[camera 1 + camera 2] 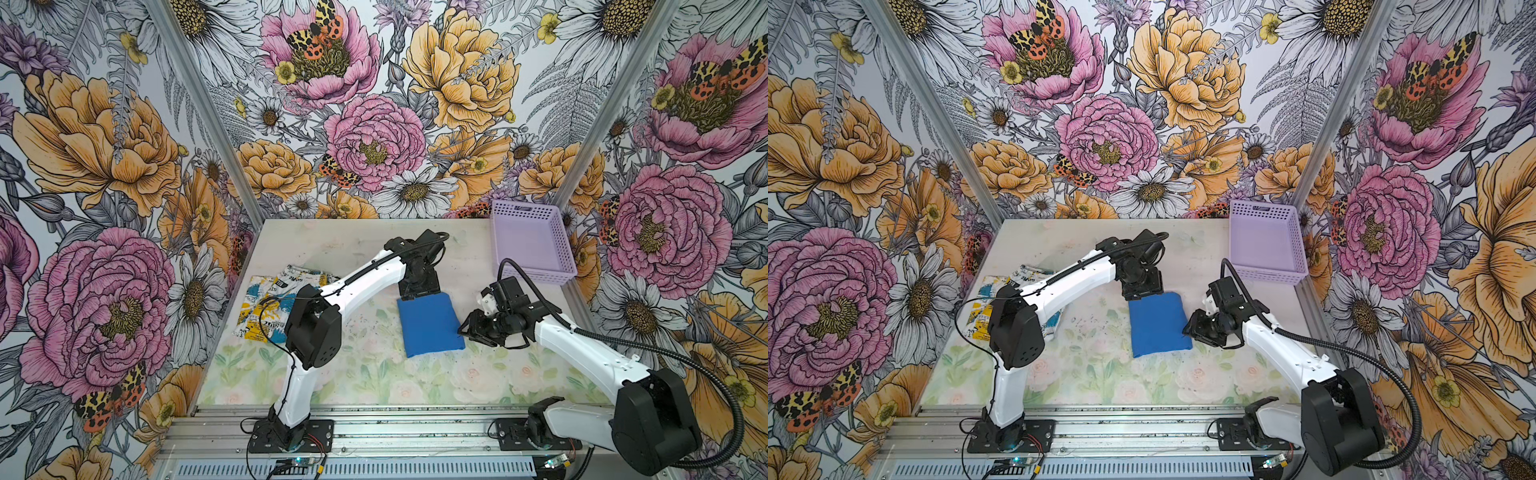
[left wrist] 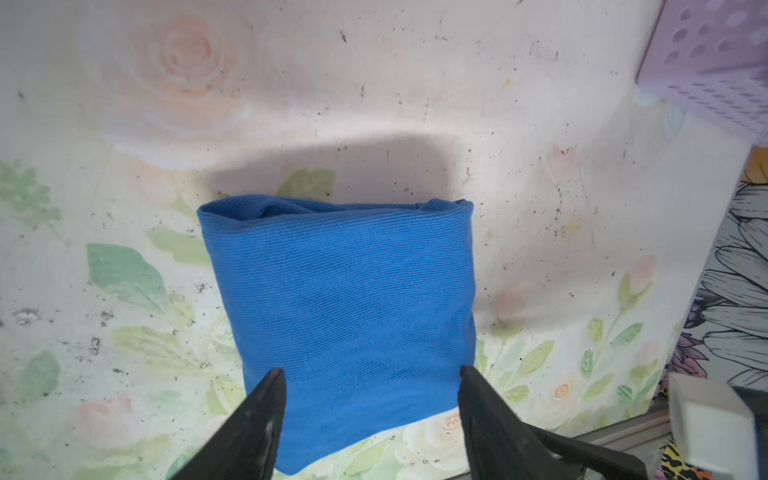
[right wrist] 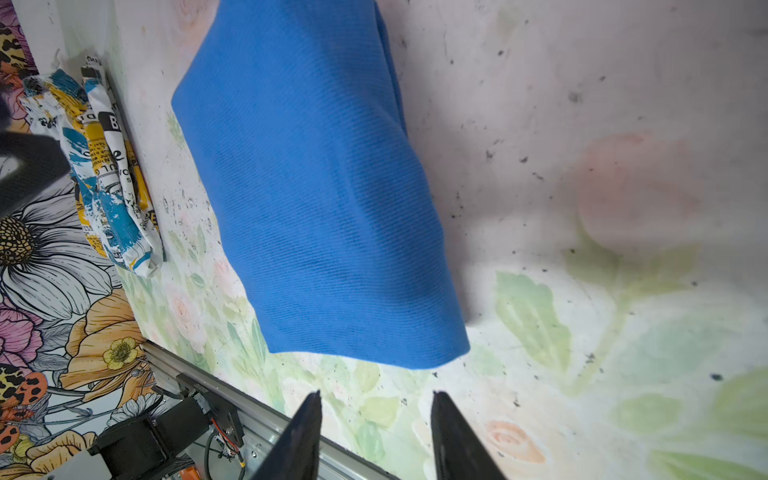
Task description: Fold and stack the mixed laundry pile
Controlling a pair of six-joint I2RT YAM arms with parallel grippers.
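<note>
The laundry pile is found in two parts. The printed garment (image 1: 253,320) lies crumpled and unfolded, well apart to the left of the blue shirt (image 1: 430,328). It is partly hidden under the left arm, so it could be dragged by that arm's elbow or loose cable if the arm is drawn back. The left gripper (image 2: 370,372) is seen wide open over the shirt's far edge, the cloth showing between the jaws but not pinched. A tip could snag the layered edge there and pull the fold open. The shirt itself is folded (rather puffily). The right gripper (image 3: 376,395) is held part open and empty just beside the shirt's right edge, where a nudge could skew it. The basket (image 1: 540,275) stands beyond the shirt, to its right.
</note>
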